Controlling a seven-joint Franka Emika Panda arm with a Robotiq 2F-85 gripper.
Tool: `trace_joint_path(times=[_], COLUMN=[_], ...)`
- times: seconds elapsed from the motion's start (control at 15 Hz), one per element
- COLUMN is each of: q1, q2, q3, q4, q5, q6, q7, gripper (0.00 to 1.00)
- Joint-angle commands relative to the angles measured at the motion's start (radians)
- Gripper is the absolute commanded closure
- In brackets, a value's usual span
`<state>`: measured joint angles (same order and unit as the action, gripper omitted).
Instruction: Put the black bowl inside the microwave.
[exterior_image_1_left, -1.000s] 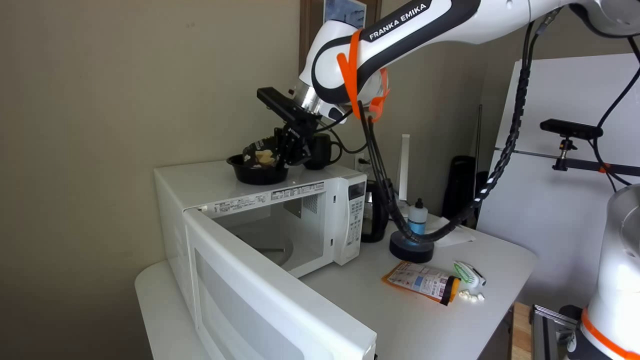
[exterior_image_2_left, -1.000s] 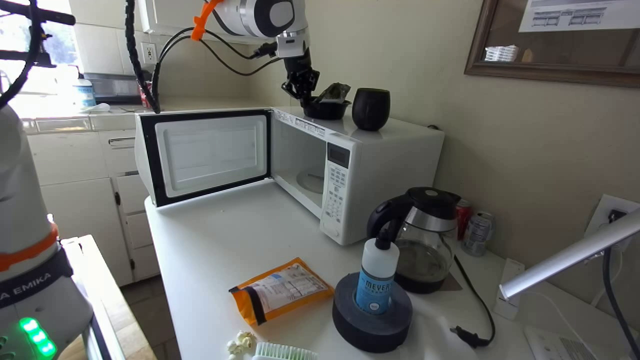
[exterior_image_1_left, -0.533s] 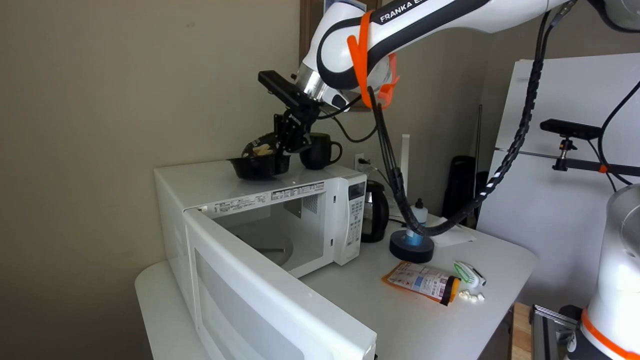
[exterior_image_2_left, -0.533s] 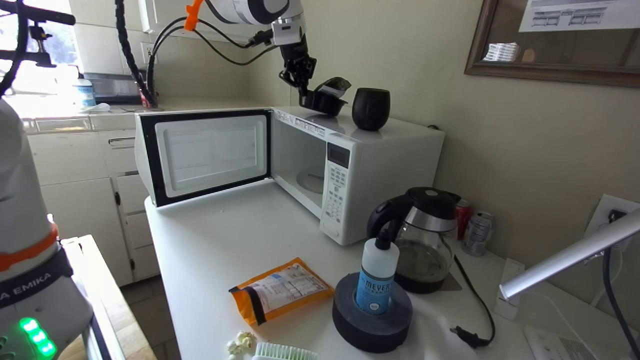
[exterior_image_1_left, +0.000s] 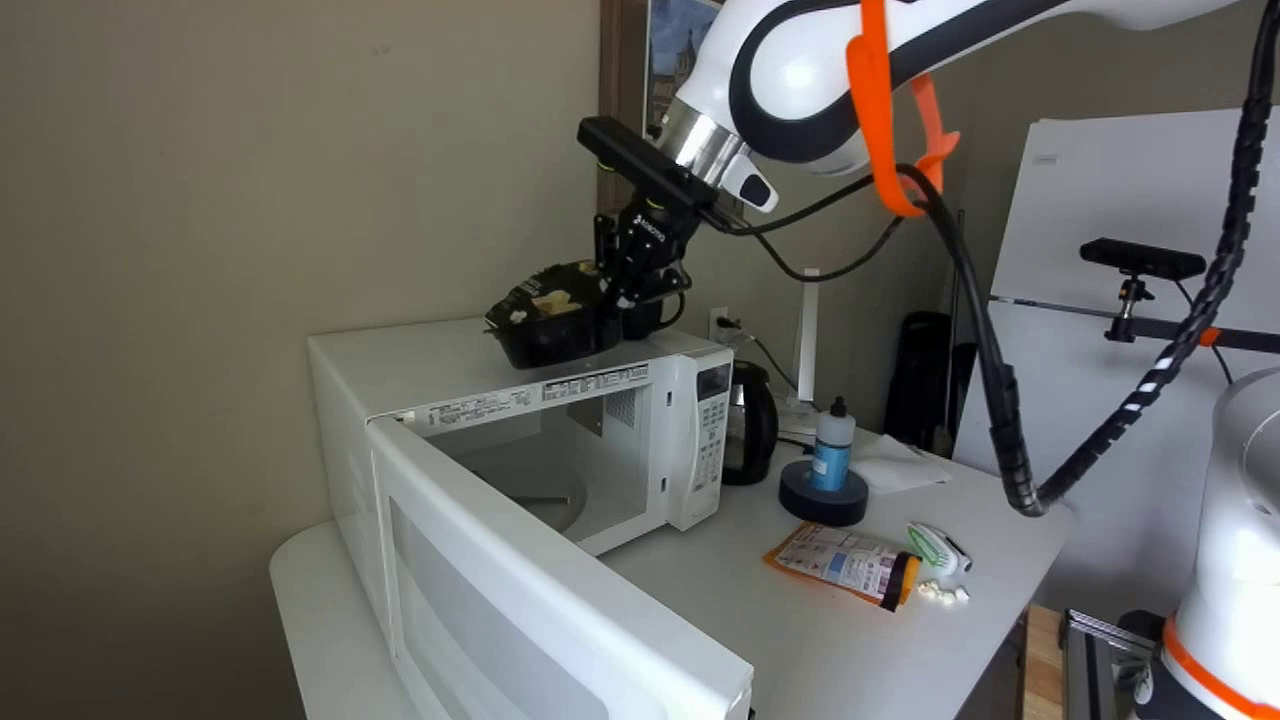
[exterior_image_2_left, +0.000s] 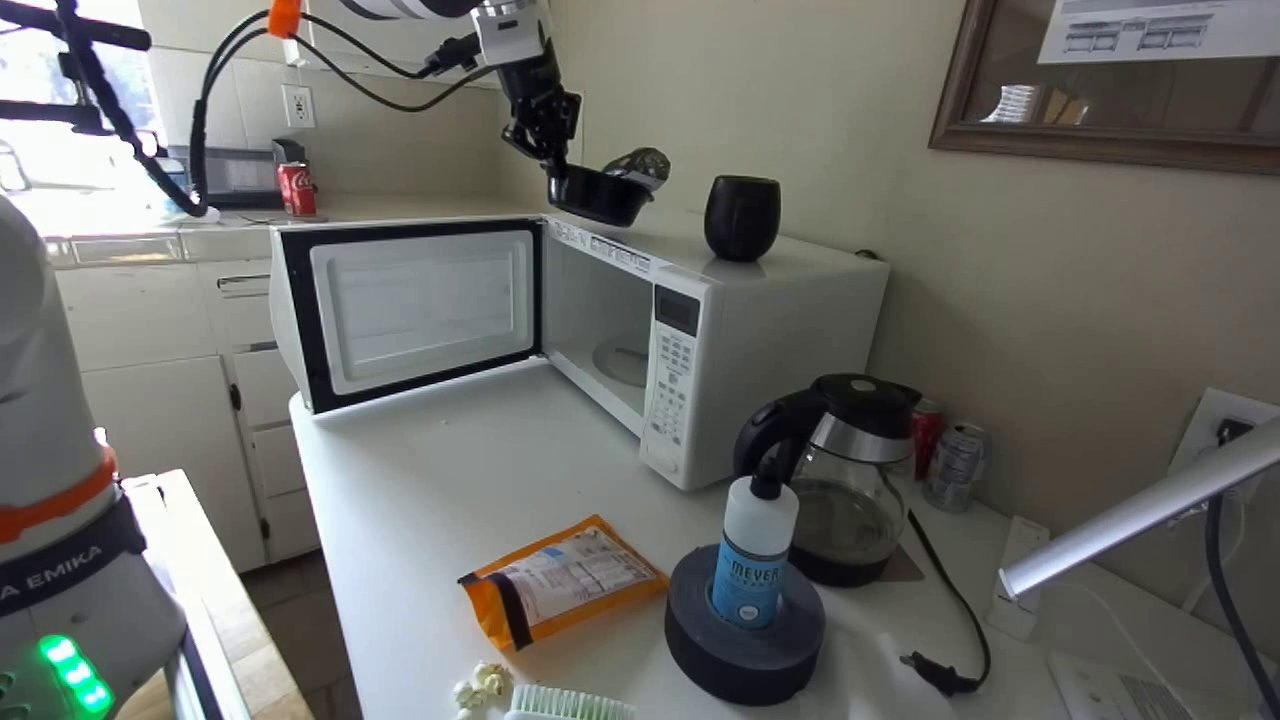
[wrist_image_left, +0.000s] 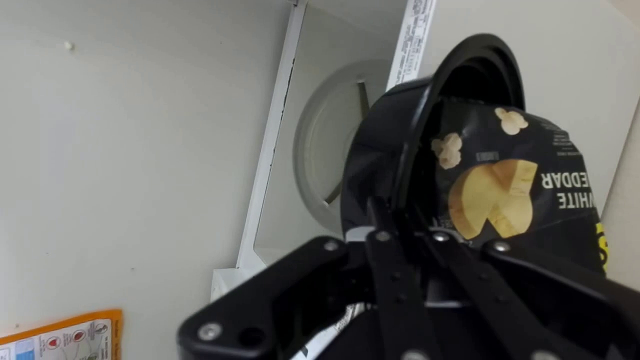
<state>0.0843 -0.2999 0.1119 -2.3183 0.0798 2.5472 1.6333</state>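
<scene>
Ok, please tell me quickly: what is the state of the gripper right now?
Gripper: closed, holding the black bowl by its rim.

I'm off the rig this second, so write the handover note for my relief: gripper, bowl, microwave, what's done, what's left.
Gripper: closed on the rim of the black bowl.
Bowl: tilted, over the front part of the top of the microwave, apparently lifted off it; a black printed bag sits in it, sticking out past the rim.
Microwave: door open; black mug standing on top.
Done: bowl gripped and, it seems, raised.
Left: bring it forward, down and in onto the round plate, then release. Probably level it first; the bag might slide out.
</scene>
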Motion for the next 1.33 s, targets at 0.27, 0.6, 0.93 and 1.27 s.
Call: trace_joint_path(times=[0.27,0.6,0.93,1.27], q1=[0.000,0.011,-0.022,-0.042], q2=[-0.346,-0.487,-0.441,-0.335], q3=[0.070,0.110,0.144,0.144], q4=[-0.356,-0.478,-0.437,-0.438], q5=[0.069,0.130,0.125,0.129], q6=[0.102,0.039,-0.060,-0.034], q7=[-0.011,0.016,0.062,0.089], gripper=[0.98,0.98,0.98,0.98])
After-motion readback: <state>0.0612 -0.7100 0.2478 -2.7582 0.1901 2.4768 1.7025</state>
